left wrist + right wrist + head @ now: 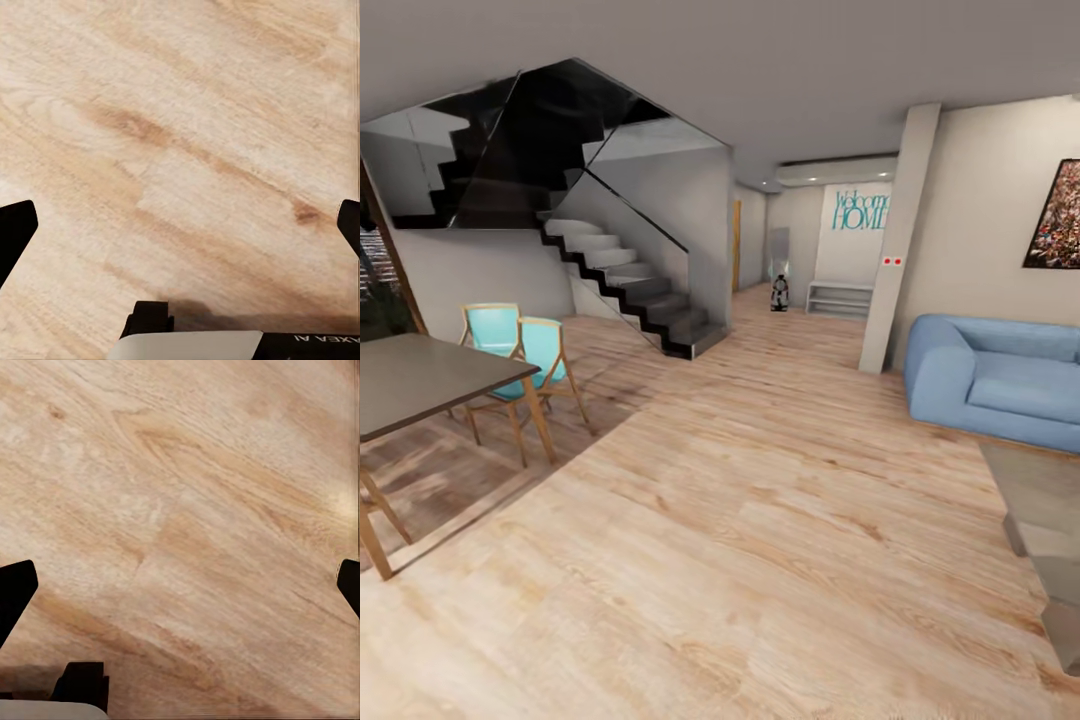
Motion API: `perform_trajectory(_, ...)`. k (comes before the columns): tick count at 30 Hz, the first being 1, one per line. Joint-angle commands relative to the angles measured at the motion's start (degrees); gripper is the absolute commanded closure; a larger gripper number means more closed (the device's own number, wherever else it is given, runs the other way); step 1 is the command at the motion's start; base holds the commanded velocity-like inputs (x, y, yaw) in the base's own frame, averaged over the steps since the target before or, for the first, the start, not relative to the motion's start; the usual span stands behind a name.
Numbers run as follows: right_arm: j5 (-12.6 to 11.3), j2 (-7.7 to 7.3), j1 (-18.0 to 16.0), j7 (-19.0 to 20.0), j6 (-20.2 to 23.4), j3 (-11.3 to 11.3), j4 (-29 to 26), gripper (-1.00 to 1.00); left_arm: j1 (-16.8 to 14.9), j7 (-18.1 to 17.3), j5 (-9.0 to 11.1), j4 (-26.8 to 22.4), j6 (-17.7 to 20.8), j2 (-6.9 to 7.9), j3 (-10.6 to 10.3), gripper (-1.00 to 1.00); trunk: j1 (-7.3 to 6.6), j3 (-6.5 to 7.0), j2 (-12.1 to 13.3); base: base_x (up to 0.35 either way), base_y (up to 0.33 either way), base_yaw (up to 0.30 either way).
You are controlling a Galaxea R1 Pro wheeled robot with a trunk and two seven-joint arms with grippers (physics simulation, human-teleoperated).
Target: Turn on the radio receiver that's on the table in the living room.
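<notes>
Here the light wood floor (760, 560) takes up most of the head view, running from the near edge back to a hallway. A dark staircase (630, 290) with a glass side climbs along the far left wall. At the right, in the living room (980, 250), a blue sofa (1000, 380) stands against the white wall, with part of a framed crowd photo (1057, 215) hung above it. In front of the sofa, a corner of the low grey glossy worktop (1045, 500) juts in from the right border; the visible part of its top carries nothing, and the radio cannot be made out on it. At the left border stands a dark-topped dining table (420, 380) on wooden legs, with two turquoise chairs (520, 350) at its far corner. A white pillar (900, 240) with two small red dots rises just left of the sofa. Far back, teal lettering (860, 210) reads on the wall above a low white shelf (840, 297).

The left gripper (180, 232) hangs over bare floor boards, its two dark fingertips (13, 232) spread wide with nothing between them. The right gripper (180, 589) is likewise over bare boards, fingertips (13, 592) wide apart and holding nothing.
</notes>
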Motion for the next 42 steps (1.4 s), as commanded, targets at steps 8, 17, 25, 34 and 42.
perform_trajectory(8,0.1,0.00,0.0,0.0,-0.1,0.0,0.3,-1.00,0.0,0.0,0.0,0.0,-0.7,0.07,0.1,-1.00,0.00,0.00,0.0,0.000,0.000,-0.279)
perform_trajectory(17,0.1,0.00,0.0,0.0,-0.1,0.0,0.4,-1.00,0.0,0.0,0.0,0.0,-1.0,0.34,0.2,-1.00,0.00,0.00,0.0,0.000,0.000,-0.279)
perform_trajectory(25,0.1,0.00,0.0,0.0,-0.1,0.0,0.4,-1.00,0.0,0.0,0.0,0.0,-1.0,0.35,0.3,-1.00,0.00,0.00,0.0,0.000,0.000,-0.279)
perform_trajectory(34,0.2,0.00,0.0,0.0,-0.1,0.0,0.4,-1.00,0.0,0.0,0.0,0.0,-1.0,0.33,0.3,-1.00,0.00,0.00,0.0,0.000,0.000,-0.279)
perform_trajectory(42,0.2,0.00,0.0,0.0,-0.1,0.0,0.4,-1.00,0.0,0.0,0.0,0.0,-1.0,0.31,0.3,-1.00,0.00,0.00,0.0,0.000,0.000,-0.279)
